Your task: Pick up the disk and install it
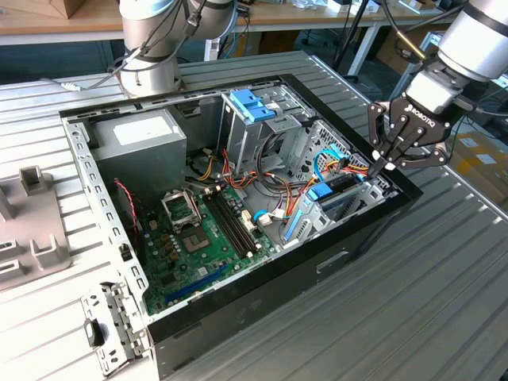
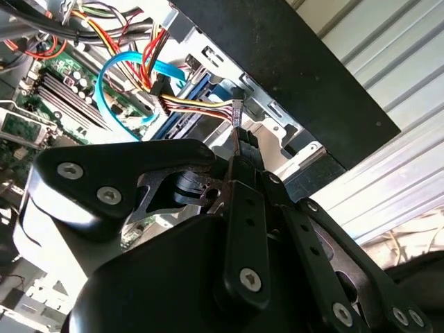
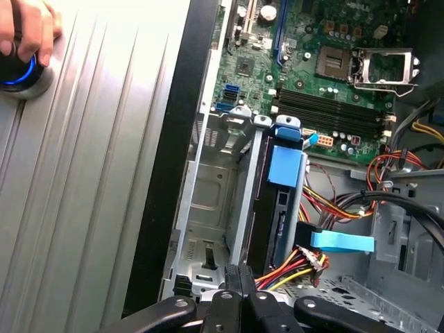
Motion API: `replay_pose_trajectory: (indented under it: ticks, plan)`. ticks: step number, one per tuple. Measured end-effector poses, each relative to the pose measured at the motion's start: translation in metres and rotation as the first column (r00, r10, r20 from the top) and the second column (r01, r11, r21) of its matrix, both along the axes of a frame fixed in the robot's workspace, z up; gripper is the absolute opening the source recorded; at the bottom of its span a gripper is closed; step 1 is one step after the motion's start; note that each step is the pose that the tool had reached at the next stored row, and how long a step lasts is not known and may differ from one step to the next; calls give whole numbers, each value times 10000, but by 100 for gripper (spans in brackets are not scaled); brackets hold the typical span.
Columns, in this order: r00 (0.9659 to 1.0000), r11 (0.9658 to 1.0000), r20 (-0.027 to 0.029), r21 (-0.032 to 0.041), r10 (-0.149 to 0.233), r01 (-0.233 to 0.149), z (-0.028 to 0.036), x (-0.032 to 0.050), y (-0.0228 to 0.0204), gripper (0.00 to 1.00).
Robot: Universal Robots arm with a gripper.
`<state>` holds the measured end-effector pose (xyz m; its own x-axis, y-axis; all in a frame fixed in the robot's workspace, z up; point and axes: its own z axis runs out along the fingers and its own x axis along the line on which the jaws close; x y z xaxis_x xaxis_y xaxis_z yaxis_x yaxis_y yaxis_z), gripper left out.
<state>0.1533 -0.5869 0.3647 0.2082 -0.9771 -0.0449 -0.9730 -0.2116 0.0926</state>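
Finds the gripper (image 1: 386, 164) at the right of the exterior view, tilted down over the right-hand corner of the open computer case (image 1: 238, 309), jaws drawn together into one narrow tip and clamped on nothing visible. Reads as a pushing pose rather than a grasp: closed that way, most likely, to fit among the wiring. Places the disk (image 1: 343, 189) right of centre in the exterior view, just below and beside that tip, standing on edge in the drive bay (image 3: 208, 201) against the case's dark wall. Confirms this in the first wrist view, with the disk (image 3: 279, 208) upright between metal rails, its blue tab (image 3: 286, 166) toward the motherboard (image 3: 333, 69) and a red-yellow cable bundle (image 3: 291, 262) at the end nearest the fingertips (image 3: 239, 281). Cannot tell whether the tip touches the disk or the connector. Suggests a drive slotted in, seating perhaps unfinished. Leaves the power-supply box (image 1: 139, 139) and the blue-handled cage (image 1: 252, 107) well apart, upper left and upper centre. Notes a hand (image 3: 24, 28) on a blue-lit button (image 3: 21, 76) on the ribbed table, presumably for supervision.
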Motion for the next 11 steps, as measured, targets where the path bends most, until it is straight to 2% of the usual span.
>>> replay_pose_trajectory:
  ticks: [4,10,11]
  plan:
    - [9992,9992,0,-1,393,-393,0,0,0,11]
    - [9957,9957,0,-1,923,-923,1,0,0,11]
    - [9943,9943,0,-1,1066,-1066,0,0,0,11]
